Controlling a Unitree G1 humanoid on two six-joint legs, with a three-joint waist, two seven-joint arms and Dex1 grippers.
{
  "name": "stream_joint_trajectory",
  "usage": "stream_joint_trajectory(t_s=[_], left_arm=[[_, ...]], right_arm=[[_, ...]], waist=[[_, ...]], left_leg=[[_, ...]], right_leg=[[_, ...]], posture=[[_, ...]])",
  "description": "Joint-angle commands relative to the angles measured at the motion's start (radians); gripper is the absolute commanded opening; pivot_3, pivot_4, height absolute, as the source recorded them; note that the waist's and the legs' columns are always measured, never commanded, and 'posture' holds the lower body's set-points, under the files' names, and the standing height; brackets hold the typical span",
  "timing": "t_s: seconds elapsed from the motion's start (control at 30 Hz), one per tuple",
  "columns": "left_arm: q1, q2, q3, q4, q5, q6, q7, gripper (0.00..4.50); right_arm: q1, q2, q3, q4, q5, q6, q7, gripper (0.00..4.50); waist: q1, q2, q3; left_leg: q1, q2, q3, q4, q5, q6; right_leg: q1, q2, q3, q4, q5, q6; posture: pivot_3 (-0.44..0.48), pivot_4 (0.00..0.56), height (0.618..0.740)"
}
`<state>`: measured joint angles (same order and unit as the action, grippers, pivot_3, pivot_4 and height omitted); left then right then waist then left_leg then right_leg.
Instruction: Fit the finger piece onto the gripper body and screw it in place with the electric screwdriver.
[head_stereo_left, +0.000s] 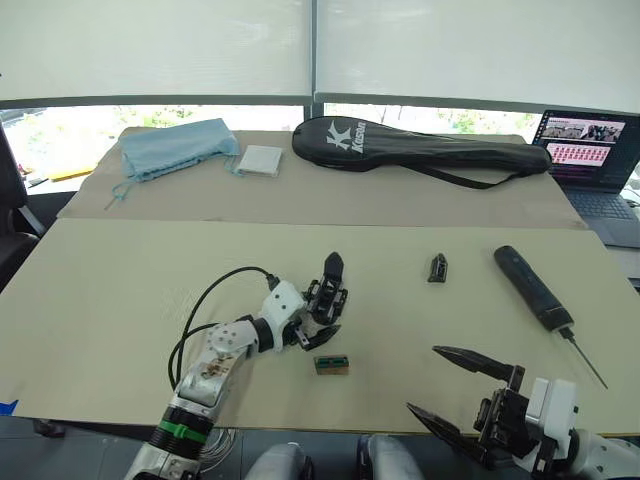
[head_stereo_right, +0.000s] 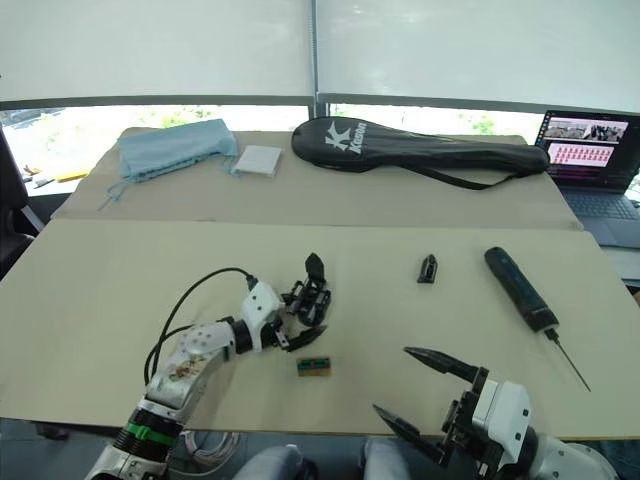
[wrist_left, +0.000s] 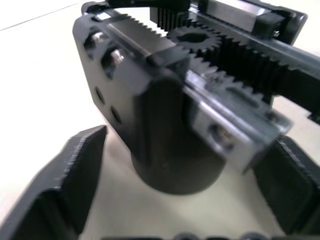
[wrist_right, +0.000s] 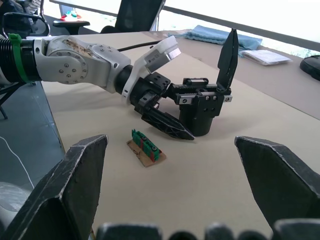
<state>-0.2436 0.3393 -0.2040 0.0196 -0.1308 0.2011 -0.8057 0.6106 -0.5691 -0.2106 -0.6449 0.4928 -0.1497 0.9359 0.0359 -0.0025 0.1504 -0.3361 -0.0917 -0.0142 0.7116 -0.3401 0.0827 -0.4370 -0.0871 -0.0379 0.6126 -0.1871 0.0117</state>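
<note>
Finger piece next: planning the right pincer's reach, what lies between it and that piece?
Bare tabletop alone, seen in the left eye view, separates the open right pincer from the finger piece; the electric screwdriver lies off to the right.

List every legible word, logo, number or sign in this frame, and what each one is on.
"K" with a brand word beginning "K" beside it, in white: on the black racket bag; the remaining letters are too small to read.
Laptop screen: rows of pictures and text, too small to read.
Small green-brown box: no readable marking.
Electric screwdriver: no readable marking.
</note>
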Motion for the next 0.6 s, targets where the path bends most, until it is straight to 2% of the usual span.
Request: stream_joint_trajectory(t_s=[0.03, 0.23, 0.6], left_arm=[[-0.047, 0.076, 0.038, 0.084, -0.038, -0.095, -0.124, 4.44], [-0.172, 0.112, 0.025, 0.296, -0.072, -0.222, -0.33, 4.44], [-0.374, 0.009, -0.02, 0.652, -0.018, -0.425, -0.51, 4.44]], right_arm=[[-0.002, -0.002, -0.004, -0.021, 0.011, -0.014, 0.003, 4.5], [-0.008, 0.003, 0.008, -0.017, 0.007, -0.015, 0.001, 4.5], [0.001, 0.007, 0.012, -0.031, 0.0, -0.015, -0.013, 4.5]], waist=[[0.0, 0.0, 0.0], [0.004, 0.0, 0.0], [0.002, 0.0, 0.0]], left_leg=[[0.0, 0.0, 0.0, 0.0, 0.0, 0.0], [0.0, 0.0, 0.0, 0.0, 0.001, 0.0], [0.0, -0.001, 0.0, 0.001, 0.001, 0.0]], right_leg=[[0.0, 0.0, 0.0, 0.0, 0.0, 0.0], [0.0, 0.0, -0.001, 0.0, 0.0, 0.0], [0.001, 0.0, -0.001, 0.0, 0.0, 0.0]], posture=[[0.0, 0.15, 0.74], [0.0, 0.15, 0.74], [0.0, 0.15, 0.74]])
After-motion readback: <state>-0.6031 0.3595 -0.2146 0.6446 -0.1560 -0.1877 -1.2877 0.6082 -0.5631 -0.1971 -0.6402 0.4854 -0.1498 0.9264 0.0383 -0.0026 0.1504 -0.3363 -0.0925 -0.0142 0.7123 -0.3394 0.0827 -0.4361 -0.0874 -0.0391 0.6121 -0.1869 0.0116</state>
